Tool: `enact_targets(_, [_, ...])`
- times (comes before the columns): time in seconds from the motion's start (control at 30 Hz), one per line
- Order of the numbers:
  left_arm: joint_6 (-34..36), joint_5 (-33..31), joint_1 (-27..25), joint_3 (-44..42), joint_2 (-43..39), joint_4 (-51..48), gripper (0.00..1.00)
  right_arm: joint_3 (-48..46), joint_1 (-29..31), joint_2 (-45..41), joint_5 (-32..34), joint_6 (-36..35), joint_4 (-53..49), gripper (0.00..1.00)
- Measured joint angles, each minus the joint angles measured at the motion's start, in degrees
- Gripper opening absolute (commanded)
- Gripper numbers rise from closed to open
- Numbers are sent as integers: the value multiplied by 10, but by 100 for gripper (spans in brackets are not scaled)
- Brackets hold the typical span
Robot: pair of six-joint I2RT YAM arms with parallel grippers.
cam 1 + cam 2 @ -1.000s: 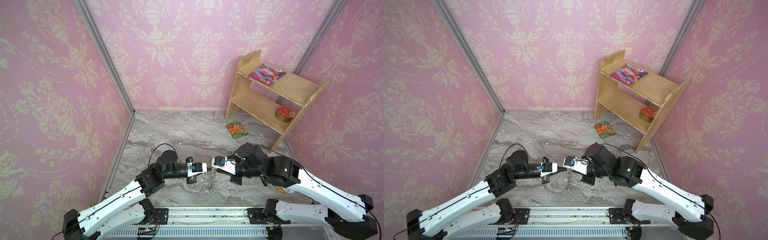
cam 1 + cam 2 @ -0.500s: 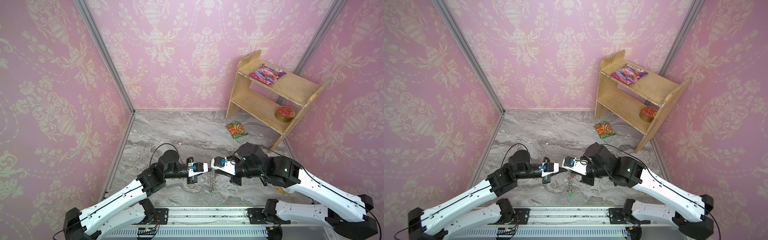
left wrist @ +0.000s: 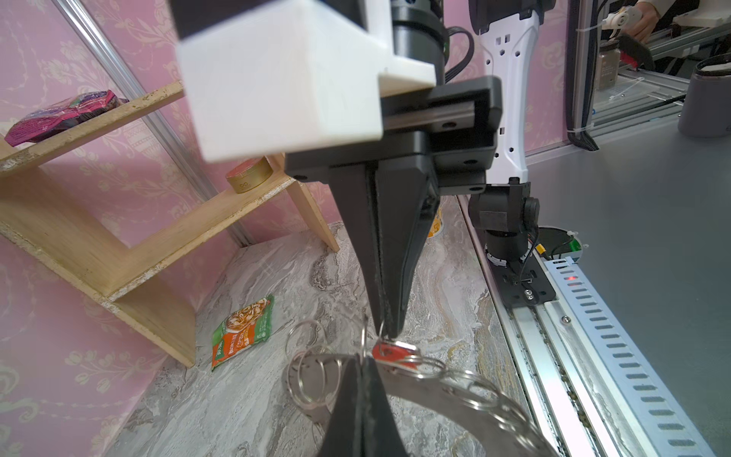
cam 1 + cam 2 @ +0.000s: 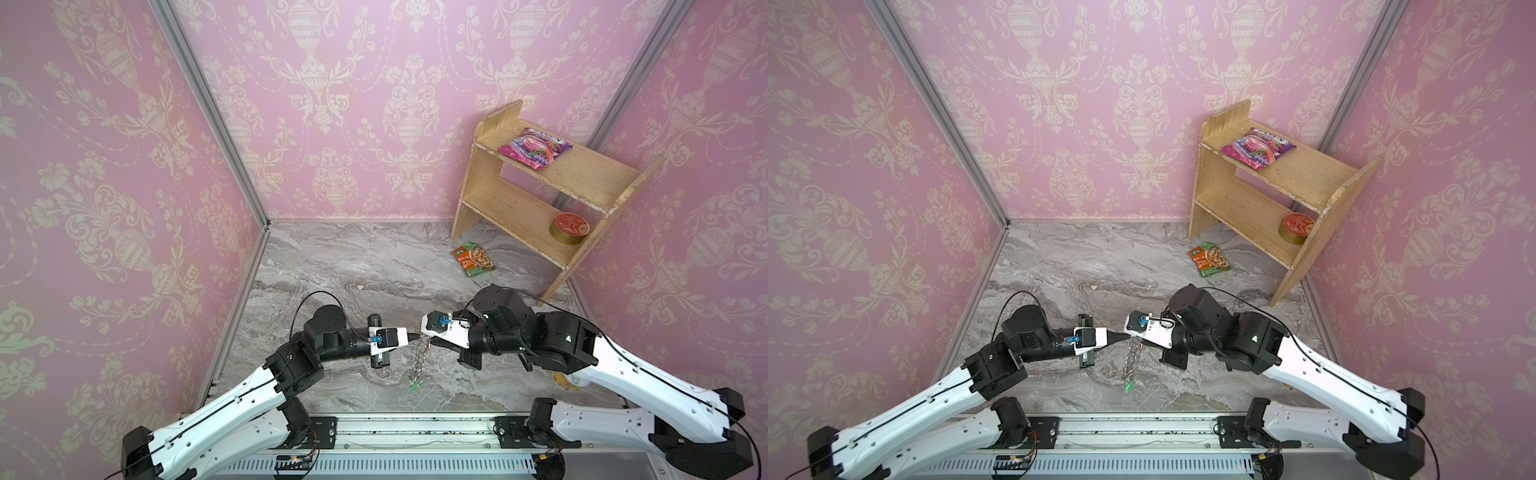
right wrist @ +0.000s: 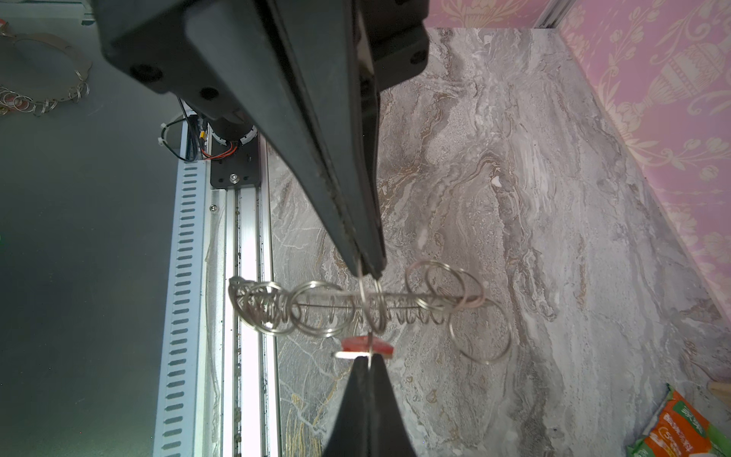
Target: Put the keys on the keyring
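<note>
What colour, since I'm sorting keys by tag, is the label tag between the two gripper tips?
Red; the label tag shows best in the left wrist view.

wooden shelf (image 4: pixel 507 208), pink packet (image 4: pixel 534 147), round tin (image 4: pixel 568 227), food packet (image 4: pixel 473 259)

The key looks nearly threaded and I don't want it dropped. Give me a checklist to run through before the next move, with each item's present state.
1. The right claw is shut on the keyring, pinching a small loop at its rim: ok.
2. The left claw is shut on thin metal of the red-tagged key: ok.
3. The red-tagged key is threaded onto a loop: cannot tell, the wires overlap.
4. The green-tagged key hangs at the keyring's lower end: ok.
5. The green-tagged key is clear of the table: cannot tell.
6. The food packet lies by the shelf, apart from both claws: ok.
</note>
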Motion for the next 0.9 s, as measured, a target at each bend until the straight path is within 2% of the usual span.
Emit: enact_targets(0.9, [0, 0, 0, 0, 6, 2, 0, 5, 0, 0, 2, 0, 13, 0])
